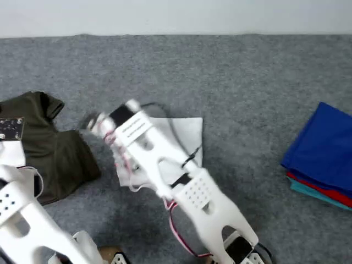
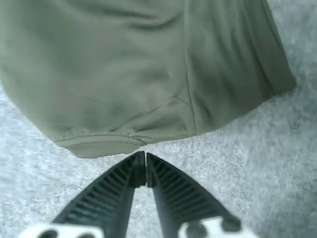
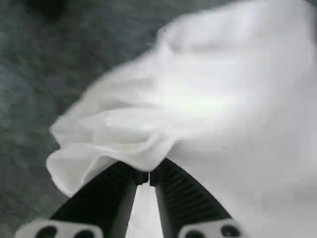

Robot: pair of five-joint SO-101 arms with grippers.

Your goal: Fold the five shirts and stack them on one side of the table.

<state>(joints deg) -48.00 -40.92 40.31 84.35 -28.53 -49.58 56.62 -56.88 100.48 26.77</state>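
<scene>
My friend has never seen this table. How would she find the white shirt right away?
Start with the grey table, where a white robot arm stretches across the middle. The white shirt lies under that arm, between the dark green shirt on one side and the blue-topped folded stack on the other. It is the only white cloth, and the right gripper pinches its edge.

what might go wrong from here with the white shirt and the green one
1. The right gripper pinches just a bunched edge of the white shirt. The cloth may slip out, or the fold may end up crumpled.
2. The left gripper is shut just off the hem of the olive shirt, above the grey cover. Unless it opens and moves in, it will likely grab nothing.
</scene>
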